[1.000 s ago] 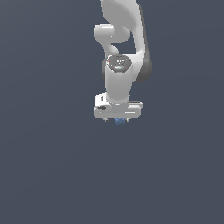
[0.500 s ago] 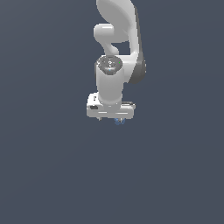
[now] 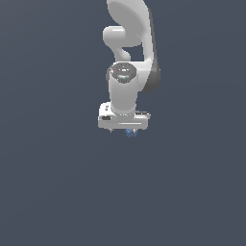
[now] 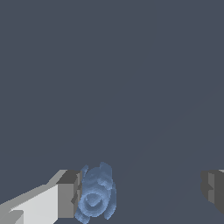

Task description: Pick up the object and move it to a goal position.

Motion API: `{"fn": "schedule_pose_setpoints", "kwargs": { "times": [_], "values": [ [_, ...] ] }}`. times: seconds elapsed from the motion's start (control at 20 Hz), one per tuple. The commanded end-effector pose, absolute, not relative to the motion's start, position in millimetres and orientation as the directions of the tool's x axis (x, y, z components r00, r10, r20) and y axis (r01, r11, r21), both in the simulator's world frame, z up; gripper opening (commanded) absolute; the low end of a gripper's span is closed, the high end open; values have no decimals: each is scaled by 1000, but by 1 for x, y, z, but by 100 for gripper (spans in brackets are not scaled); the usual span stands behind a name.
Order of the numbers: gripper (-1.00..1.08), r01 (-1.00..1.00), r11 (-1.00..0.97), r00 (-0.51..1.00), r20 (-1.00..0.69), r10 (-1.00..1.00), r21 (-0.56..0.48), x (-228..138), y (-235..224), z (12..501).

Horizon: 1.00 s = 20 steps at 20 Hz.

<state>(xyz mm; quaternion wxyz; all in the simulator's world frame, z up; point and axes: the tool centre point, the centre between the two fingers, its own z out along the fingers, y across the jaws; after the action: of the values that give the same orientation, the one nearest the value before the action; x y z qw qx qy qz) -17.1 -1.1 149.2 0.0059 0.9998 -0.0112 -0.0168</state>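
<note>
Progress looks slight from where I stand: the claw [image 4: 141,192] has its jaws wide apart, and nothing is clamped between them. In the wrist view the object [image 4: 96,194], a small lumpy thing mottled in light and dark blue, sits right against the inner face of one finger [image 4: 69,194], touching it or very nearly so, while the other finger [image 4: 213,190] stands well apart from it across an open gap. So the thing lies inside the claw's span but hard over to one side, not centred. From the exterior view the white arm [image 3: 126,91] hangs straight down over the flat grey floor [image 3: 53,182], and the blue object [image 3: 130,132] only just peeps out beneath the claw [image 3: 124,129]. I cannot tell whether it rests on the floor or is off it. To my eye the reach is done, but the grasp is not made. Closing, lifting and carrying all seem left to do, and no goal mark shows anywhere.
</note>
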Motion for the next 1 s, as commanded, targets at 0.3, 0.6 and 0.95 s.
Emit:
{"fn": "schedule_pose_setpoints", "kwargs": {
  "times": [0.3,0.6,0.95],
  "values": [
    [100,59,-998,998,-20,59,6,-49,21,122],
    [100,125,-992,992,-9,125,2,-78,36,102],
    [100,166,-986,986,-1,166,0,-98,46,91]
  ]
}}
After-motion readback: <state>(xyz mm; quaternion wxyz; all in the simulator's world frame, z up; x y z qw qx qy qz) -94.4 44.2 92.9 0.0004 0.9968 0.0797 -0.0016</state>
